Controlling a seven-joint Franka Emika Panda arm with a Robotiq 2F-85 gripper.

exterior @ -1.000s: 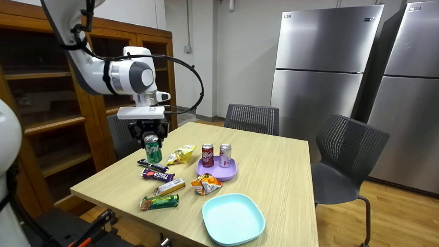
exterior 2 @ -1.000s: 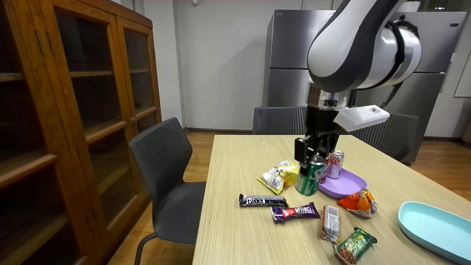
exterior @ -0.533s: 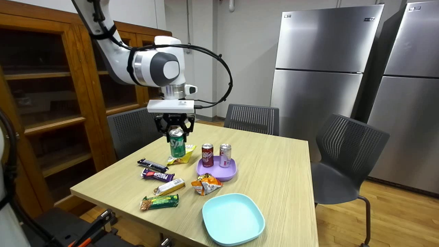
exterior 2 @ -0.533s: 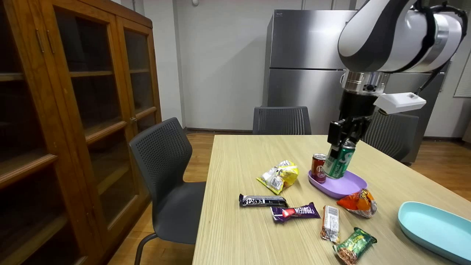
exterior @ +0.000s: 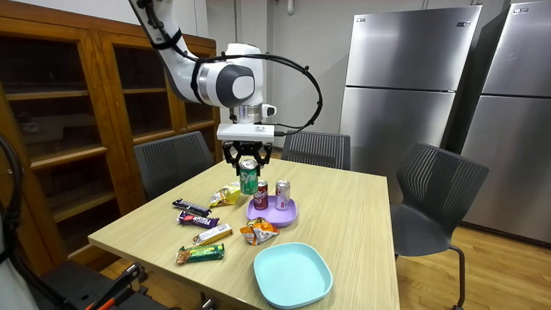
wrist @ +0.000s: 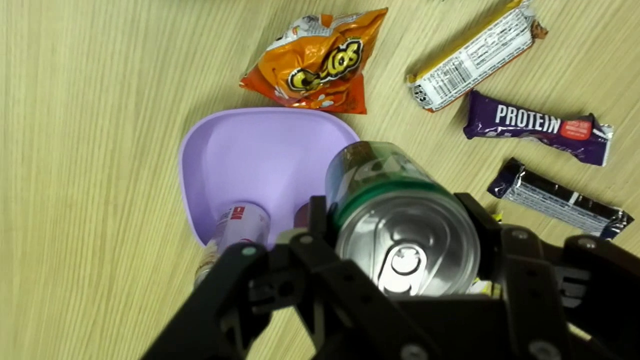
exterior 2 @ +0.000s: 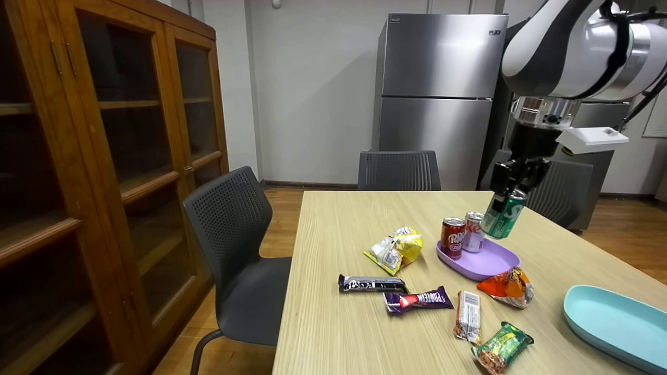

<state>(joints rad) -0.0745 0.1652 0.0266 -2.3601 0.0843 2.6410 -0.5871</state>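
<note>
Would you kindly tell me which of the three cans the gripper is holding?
The green Sprite can is clamped in the gripper, held aloft; the dark red can and the silvery can stand on the purple plate.

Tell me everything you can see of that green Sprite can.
The Sprite can looks metal: a green body with white lettering, a silver lid and a pull tab. The gripper clasps it from opposite sides, holding it above the table, lid up, seemingly slightly tilted. In the wrist view it covers part of the purple tray. Whether it's sealed isn't clear.
</note>
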